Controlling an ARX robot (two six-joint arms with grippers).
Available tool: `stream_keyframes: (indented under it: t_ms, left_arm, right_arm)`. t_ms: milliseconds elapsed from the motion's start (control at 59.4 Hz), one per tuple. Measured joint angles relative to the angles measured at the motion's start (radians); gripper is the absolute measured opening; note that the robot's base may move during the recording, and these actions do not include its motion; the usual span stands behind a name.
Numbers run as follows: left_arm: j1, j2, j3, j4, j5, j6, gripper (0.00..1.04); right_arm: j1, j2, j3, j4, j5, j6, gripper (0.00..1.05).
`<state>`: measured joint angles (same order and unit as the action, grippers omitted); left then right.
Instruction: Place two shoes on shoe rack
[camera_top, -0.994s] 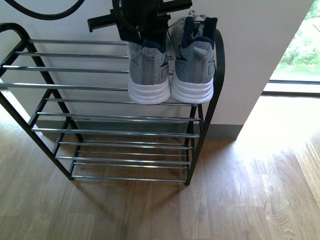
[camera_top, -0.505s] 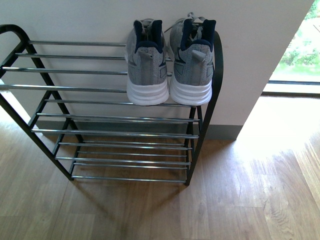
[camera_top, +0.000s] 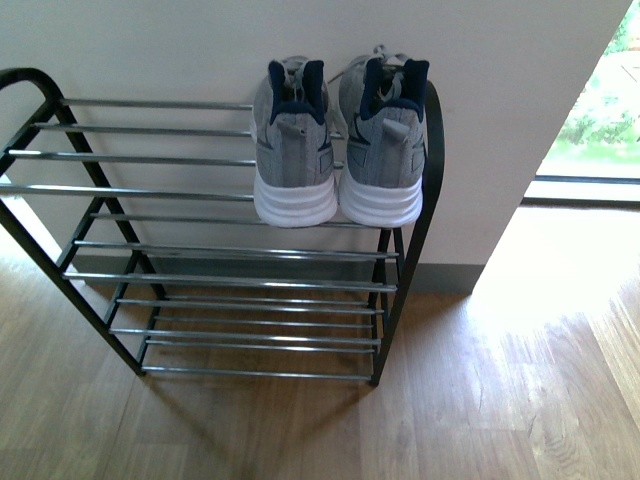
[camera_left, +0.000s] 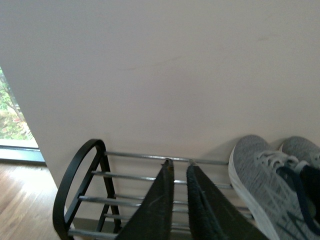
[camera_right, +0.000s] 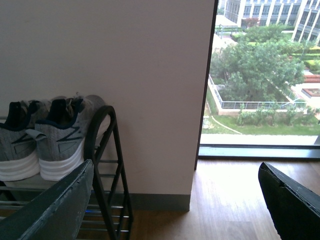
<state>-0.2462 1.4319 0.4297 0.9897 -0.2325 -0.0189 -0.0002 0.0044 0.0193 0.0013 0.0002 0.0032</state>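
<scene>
- Since a second ago: the gripper that sat over the left-hand grey sneaker (camera_top: 293, 150) has left the front view. No arm shows there now.
- The front camera's framing has also shifted a bit; the shoe rack (camera_top: 230, 283) sits slightly lower in frame. The sneakers haven't moved on the bars.
- Both sneakers are on the top tier at the rack's right end, side by side and touching or nearly so. Heels face the camera and toes point at the wall (camera_top: 150, 50). The right-hand sneaker (camera_top: 385, 145) is just beside the black end loop.
- My read: release is done and two shoes are on the rack, so the task looks complete. Only retract or idle is left.
- Left gripper (camera_left: 178, 162): jaws almost together with a narrow slit between them, nothing in it. It hangs above the top bars, clear of the sneakers.
- Right gripper (camera_right: 176, 165): jaws spread wide and empty, off the rack's right end, touching nothing.
- No slides in any view.
</scene>
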Motion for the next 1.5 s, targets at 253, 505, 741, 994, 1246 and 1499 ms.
stream_keyframes:
  t_ms: [253, 505, 741, 994, 1246, 1499]
  left_arm:
    - [0.080, -0.183, -0.174, -0.001, 0.074, 0.007, 0.01]
    - [0.143, -0.373, -0.307, -0.061, 0.133, 0.008, 0.01]
    - [0.241, -0.559, -0.389, -0.167, 0.226, 0.009, 0.01]
    - [0.242, -0.771, -0.415, -0.350, 0.232, 0.010, 0.01]
    - [0.242, -0.954, -0.415, -0.517, 0.232, 0.010, 0.01]
    - [0.242, -1.080, -0.415, -0.637, 0.232, 0.010, 0.01]
  right_arm:
    - [0.000, 0.000, 0.000, 0.000, 0.000, 0.000, 0.96]
    - [0.000, 0.000, 0.000, 0.000, 0.000, 0.000, 0.96]
    - [0.000, 0.000, 0.000, 0.000, 0.000, 0.000, 0.96]
    - [0.000, 0.000, 0.000, 0.000, 0.000, 0.000, 0.96]
    - [0.000, 0.000, 0.000, 0.000, 0.000, 0.000, 0.96]
    - [0.000, 0.000, 0.000, 0.000, 0.000, 0.000, 0.96]
